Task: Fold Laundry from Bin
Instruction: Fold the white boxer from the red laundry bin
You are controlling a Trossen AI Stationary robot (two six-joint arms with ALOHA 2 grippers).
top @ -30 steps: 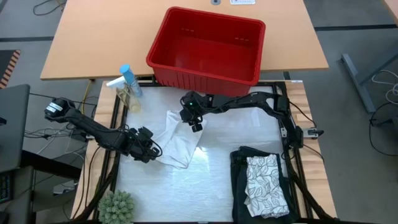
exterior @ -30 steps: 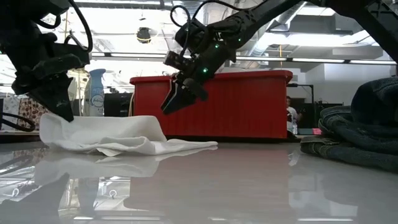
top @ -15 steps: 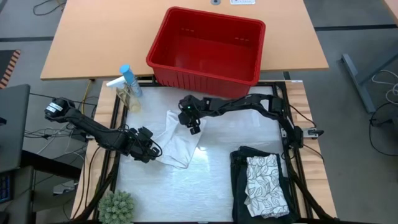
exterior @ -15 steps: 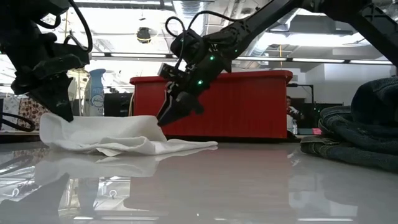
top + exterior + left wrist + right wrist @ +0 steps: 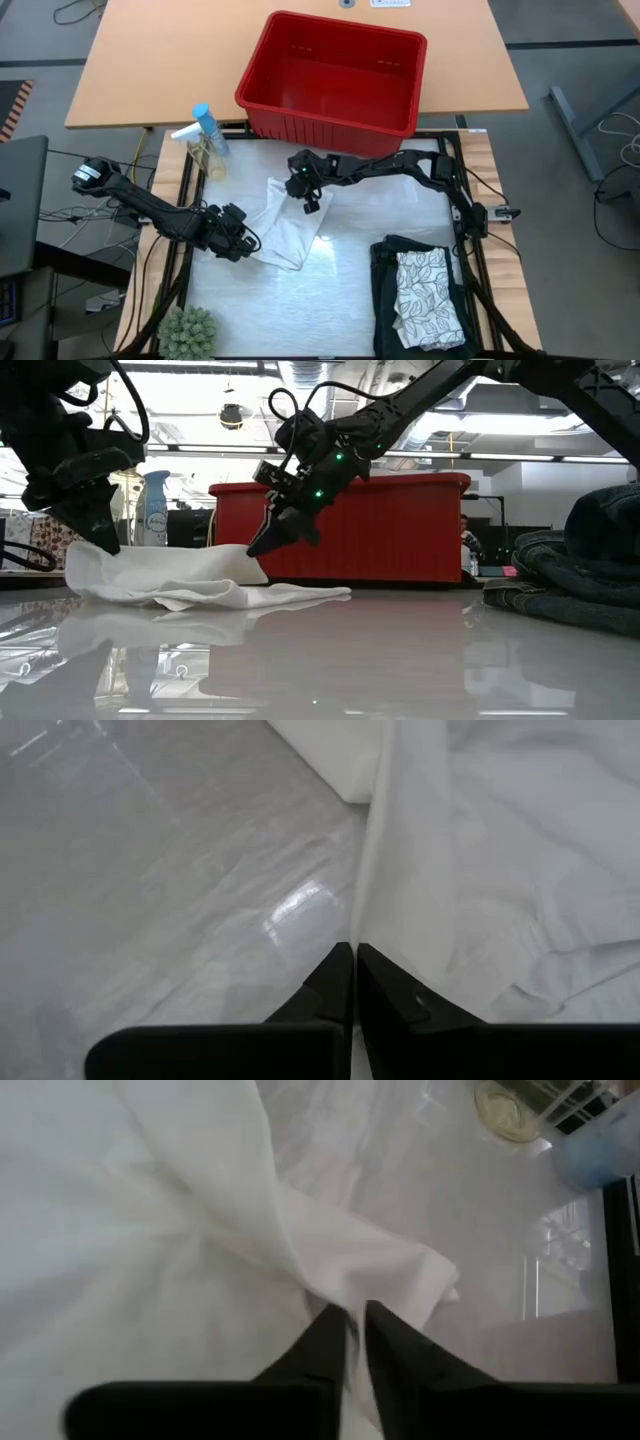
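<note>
- Jaws pressed together on cloth at both ends: the left gripper (image 5: 238, 243) pinches one edge of the small whitish cloth (image 5: 285, 232), and in its wrist view the fabric runs straight up out of the closed tips.
- Right gripper (image 5: 308, 201) has its jaws nearly together over the far corner of the same cloth; its wrist view shows a fold of white fabric caught between the two dark fingers (image 5: 325, 1342).
- That whitish cloth lies rumpled on the tabletop (image 5: 340, 300), between the two arms, in front of the bin (image 5: 335, 70).
- My read: two held points on opposite sides let the pair stretch the piece flat before any fold goes in.
- Compared with a second ago, the right gripper has dropped from hovering above the cloth with jaws spread, and has now closed down on the corner; the left has kept its pinch in the same spot.
- The cloth itself has barely shifted in the low view.
- Out to the side, the dark garment (image 5: 385, 262) sits near the right front of the tabletop with the leaf-patterned cloth (image 5: 430, 298) lying on top, apparently already dealt with.
- The bin looks empty from above, so this seems to be the last piece.
- Beyond, a spray bottle (image 5: 208, 128) stands by the bin's corner, and a small green plant (image 5: 188, 334) sits at the near edge.
</note>
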